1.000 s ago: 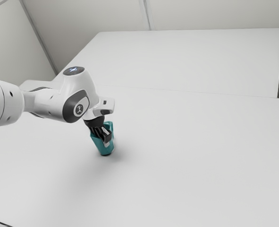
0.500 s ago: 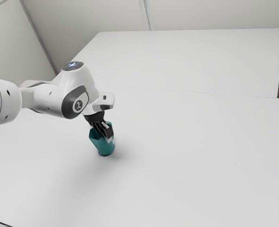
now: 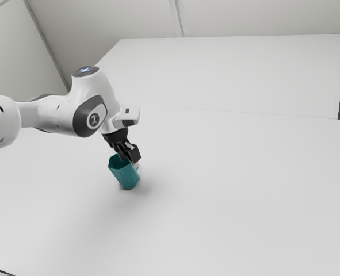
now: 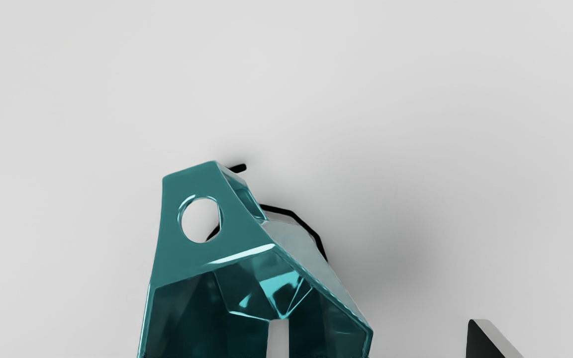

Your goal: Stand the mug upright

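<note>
The teal mug point(image 3: 126, 173) stands upright on its base, mouth up, on the white table point(image 3: 244, 190), toward the exterior view's left and well apart from the table's far corner at the exterior view's right. The gripper point(image 3: 131, 160) is at its mouth with its fingers point(image 4: 485, 340) spread wide, gripping nothing: one is outside the wall, the other probably over or just within the mouth. The arm point(image 3: 60, 117) reaches in from the exterior view's left.
</note>
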Available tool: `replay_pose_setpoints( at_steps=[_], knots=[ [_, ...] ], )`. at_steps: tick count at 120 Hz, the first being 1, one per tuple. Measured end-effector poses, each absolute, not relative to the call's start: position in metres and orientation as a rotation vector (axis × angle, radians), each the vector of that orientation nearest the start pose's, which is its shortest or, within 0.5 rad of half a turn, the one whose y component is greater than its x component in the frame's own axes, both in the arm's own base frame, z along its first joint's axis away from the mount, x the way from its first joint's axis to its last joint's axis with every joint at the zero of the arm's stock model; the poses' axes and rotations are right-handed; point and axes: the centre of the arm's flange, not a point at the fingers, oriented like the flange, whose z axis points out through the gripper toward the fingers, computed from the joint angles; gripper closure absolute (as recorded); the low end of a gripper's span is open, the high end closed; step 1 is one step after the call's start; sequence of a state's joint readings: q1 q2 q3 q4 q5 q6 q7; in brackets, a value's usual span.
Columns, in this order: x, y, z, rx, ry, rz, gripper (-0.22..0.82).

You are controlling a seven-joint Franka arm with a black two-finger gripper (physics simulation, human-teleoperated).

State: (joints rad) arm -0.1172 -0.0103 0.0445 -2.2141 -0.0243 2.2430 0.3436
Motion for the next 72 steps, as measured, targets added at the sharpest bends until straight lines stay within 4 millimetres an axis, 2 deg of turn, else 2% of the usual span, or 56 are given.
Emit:
replay_pose_setpoints(
  at_steps=[5,13,25,44,55,64,72],
  knots=[
    [0.528,-0.04,0.391,-3.097,0.624,-0.069,0.27],
    [0.534,-0.041,0.411,-3.1,0.616,-0.096,0.26],
    [0.553,-0.041,0.453,-3.093,0.605,-0.159,0.2],
    [0.595,-0.043,0.521,-3.087,0.566,-0.207,0.1],
    [0.609,-0.048,0.537,-3.097,0.546,-0.163,0.06],
    [0.61,-0.051,0.544,-3.11,0.528,-0.116,0.04],
    [0.609,-0.052,0.558,-3.117,0.507,-0.095,0.03]
  ],
)
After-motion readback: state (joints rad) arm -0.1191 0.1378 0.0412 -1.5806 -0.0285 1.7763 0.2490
